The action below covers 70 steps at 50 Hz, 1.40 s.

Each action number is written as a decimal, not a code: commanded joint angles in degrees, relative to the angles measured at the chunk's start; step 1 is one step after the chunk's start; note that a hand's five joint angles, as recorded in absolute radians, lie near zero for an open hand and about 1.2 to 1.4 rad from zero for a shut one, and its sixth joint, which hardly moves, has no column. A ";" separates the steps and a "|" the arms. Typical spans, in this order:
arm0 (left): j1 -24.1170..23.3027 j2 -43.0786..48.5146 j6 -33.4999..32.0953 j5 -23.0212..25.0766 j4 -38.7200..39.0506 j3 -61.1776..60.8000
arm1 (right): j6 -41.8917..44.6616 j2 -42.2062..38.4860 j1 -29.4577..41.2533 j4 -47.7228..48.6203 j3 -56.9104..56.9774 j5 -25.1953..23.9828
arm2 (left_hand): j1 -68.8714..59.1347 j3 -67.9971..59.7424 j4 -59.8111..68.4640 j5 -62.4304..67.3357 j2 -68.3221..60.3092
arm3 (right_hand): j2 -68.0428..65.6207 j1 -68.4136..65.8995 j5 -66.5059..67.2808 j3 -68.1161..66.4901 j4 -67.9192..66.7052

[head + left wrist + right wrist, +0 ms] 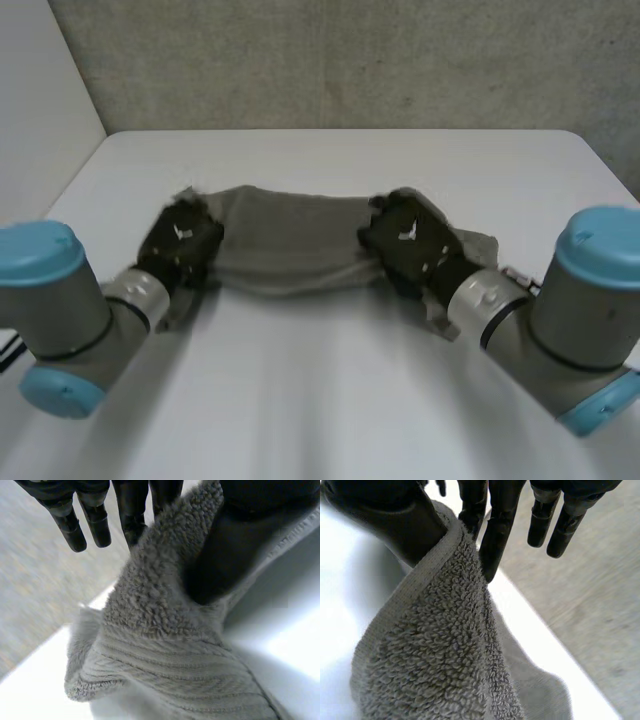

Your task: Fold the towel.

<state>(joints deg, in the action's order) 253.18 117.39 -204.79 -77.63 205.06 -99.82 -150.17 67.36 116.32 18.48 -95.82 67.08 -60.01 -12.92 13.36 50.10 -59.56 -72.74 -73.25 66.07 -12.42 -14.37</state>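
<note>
White table, grey wall at 12 o'clock | towel mid-table, stretched between both hands | left hand at towel's 9 o'clock end, thumb and fingers pinching the cloth | right hand at its 3 o'clock end, thumb and fingers pinching the hem, outer fingers straight and free

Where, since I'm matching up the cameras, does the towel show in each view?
Head view: the towel spans between the left hand and right hand, over the table.
Left wrist view: towel pinched by the left hand, thumb against fingers.
Right wrist view: towel pinched by the right hand likewise.
Shared landmark: the white table.
</note>
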 commanded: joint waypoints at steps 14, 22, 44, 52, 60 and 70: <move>1.53 -5.32 -3.16 -0.77 -4.57 -1.78 | -5.66 -3.64 0.92 0.06 -0.59 10.86 | 43.88 2.92 -3.36 -43.97 43.43 | 47.83 48.34 -51.16 2.42 4.37; 0.56 -6.91 -2.46 -0.77 -6.07 -3.10 | -6.97 -3.55 0.13 0.06 -0.33 15.97 | 48.45 2.92 -3.36 -48.54 48.00 | 47.35 47.87 -50.68 2.42 4.37; 0.03 -19.03 6.94 -1.03 -6.77 -15.49 | -12.08 -6.81 -4.53 1.82 2.66 15.53 | 45.09 2.92 -3.36 -45.18 44.64 | -7.26 -6.75 3.93 2.42 4.37; -0.23 -18.16 9.15 -0.95 -6.77 -17.52 | -11.99 -6.19 -4.53 1.21 2.75 16.06 | 39.20 2.92 -3.36 -39.29 38.75 | 34.18 34.69 -37.50 2.42 4.37; -0.76 -11.30 8.62 -1.12 -6.77 -14.35 | -11.99 -5.49 -4.70 0.94 2.05 15.89 | 38.69 2.92 -3.36 -38.78 38.24 | 41.80 42.31 -45.12 2.42 4.37; -0.76 -1.65 8.27 -2.87 -7.12 -5.49 | -11.90 -5.05 -4.61 0.77 1.43 15.80 | 39.03 2.92 -3.36 -39.12 38.58 | 43.65 44.16 -46.97 2.42 4.37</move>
<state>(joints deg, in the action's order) 252.34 111.72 -196.43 -78.97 198.18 -109.33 -162.12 62.00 111.69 19.28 -94.20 82.89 -20.18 -12.92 13.36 10.84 -20.14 -32.49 -31.72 20.20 -12.42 -14.36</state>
